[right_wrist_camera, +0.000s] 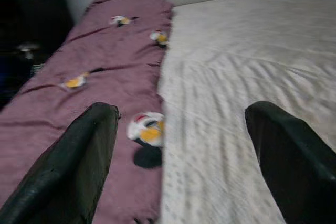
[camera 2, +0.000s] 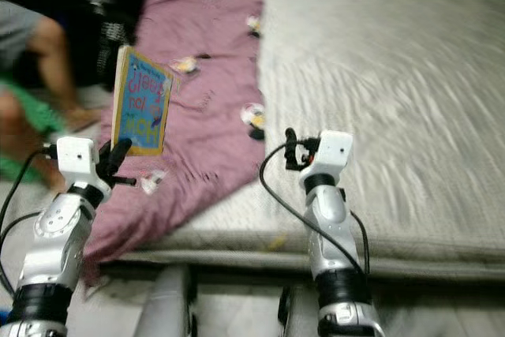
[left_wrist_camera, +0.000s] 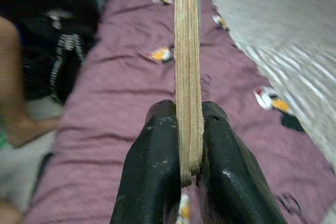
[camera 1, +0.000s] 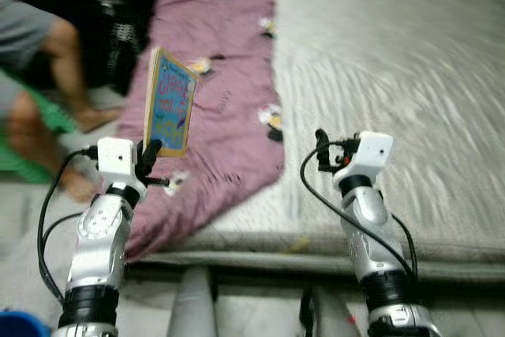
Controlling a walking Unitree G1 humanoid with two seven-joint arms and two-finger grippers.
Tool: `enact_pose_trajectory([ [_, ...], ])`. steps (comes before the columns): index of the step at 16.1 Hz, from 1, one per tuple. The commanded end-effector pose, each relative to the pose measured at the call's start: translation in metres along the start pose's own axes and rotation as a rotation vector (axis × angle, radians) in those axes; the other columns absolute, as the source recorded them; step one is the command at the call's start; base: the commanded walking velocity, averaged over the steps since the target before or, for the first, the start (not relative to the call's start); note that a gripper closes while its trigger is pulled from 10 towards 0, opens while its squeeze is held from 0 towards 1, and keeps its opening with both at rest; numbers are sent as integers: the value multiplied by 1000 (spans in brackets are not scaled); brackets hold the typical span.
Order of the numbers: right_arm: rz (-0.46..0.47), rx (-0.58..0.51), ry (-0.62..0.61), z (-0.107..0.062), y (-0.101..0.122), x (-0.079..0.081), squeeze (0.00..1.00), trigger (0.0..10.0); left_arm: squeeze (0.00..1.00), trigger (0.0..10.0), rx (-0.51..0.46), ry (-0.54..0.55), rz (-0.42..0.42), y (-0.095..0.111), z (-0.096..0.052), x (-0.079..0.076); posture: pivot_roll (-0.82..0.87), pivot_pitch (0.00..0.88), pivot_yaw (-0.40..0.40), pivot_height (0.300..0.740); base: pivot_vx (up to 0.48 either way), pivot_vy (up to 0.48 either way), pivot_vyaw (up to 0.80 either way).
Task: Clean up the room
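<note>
Book (camera 1: pixel 169 103) is up in the air, upright over the purple blanket (camera 1: pixel 225 61), pinched by its lower edge in the left gripper (left_wrist_camera: pixel 185 145), fingers pressed tight on the board pages. Cover lettering is blurred, unreadable. Right gripper (right_wrist_camera: pixel 181 150) hovers over the bed (camera 1: pixel 394 76), fingers spread wide, holding nothing.

Blanket (camera 1: pixel 221 76) along the mattress's (camera 1: pixel 394 92) left side, book (camera 1: pixel 168 102) upright above it, person (camera 1: pixel 39 100) farther left.
</note>
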State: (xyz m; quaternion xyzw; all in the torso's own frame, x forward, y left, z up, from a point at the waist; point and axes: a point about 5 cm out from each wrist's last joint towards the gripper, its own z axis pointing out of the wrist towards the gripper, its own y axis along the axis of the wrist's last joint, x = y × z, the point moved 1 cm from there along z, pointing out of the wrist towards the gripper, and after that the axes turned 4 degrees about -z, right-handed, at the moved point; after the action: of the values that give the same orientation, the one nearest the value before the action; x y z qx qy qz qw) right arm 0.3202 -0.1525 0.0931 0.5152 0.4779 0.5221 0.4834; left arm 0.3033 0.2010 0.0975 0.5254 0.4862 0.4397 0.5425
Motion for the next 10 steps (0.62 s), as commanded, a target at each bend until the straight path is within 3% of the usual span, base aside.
enact_pose_trajectory([
  [1, -17, -27, 31, -1, 6, 8, 0, 10000, 0, 10000, -71, -50, 42, 16, 6, -12, 36, 0, 23, 713, 0, 0, 0],
  [4, -32, -24, 22, -3, 5, 8, 0, 10000, 0, 10000, -109, -64, 39, 25, 16, -23, 33, 0, 16, 740, 0, 0, 0],
  [7, -43, -34, 6, -4, 8, 6, 0, 10000, 0, 10000, -62, -38, 40, 18, 15, -23, 19, 0, 18, 740, 0, 0, 0],
  [10, -96, 8, -79, -10, 1, -9, 0, 10000, 0, 10000, -39, -4, 32, 12, 12, -22, 26, 0, 5, 740, 0, 0, 0],
])
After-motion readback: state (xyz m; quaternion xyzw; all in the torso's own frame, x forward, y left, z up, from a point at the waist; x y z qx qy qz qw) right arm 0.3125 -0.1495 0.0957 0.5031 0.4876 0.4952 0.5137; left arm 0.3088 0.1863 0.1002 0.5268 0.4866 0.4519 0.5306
